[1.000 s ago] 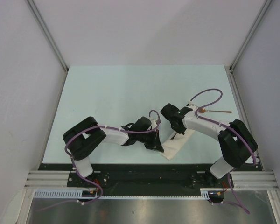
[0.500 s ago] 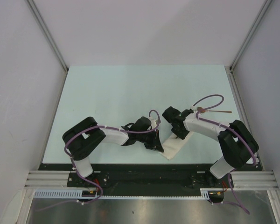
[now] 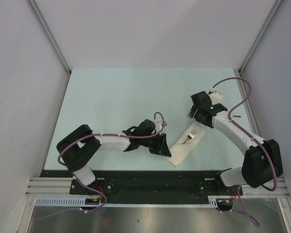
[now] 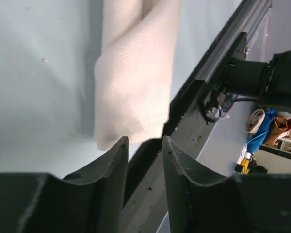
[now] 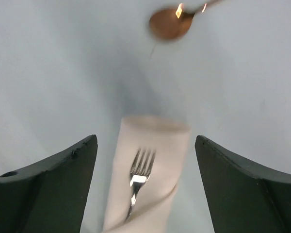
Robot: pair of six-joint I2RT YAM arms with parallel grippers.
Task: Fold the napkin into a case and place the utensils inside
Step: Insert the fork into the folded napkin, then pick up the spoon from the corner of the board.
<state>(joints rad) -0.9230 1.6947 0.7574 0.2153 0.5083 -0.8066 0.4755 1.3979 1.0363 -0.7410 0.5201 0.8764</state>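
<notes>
Two grippers are flanking a white case [image 3: 180,149] lying slantwise near the front edge of the table [image 3: 116,97]. The left gripper [image 4: 143,141] is hovering at its near end with fingers slightly apart, holding nothing. The right gripper [image 5: 145,141] is hanging spread wide over the far end, where a fork [image 5: 138,177] is poking out, a spoon [image 5: 170,23] lying just beyond.

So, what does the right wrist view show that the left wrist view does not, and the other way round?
Only the right wrist view: a fork tucked in the case with its tines out, and the coppery bowl of the spoon lying beyond the case. Only the left wrist view: the case's near end, the black rail along the table edge, and the right arm's base. Both: the white folded case and the pale table.
</notes>
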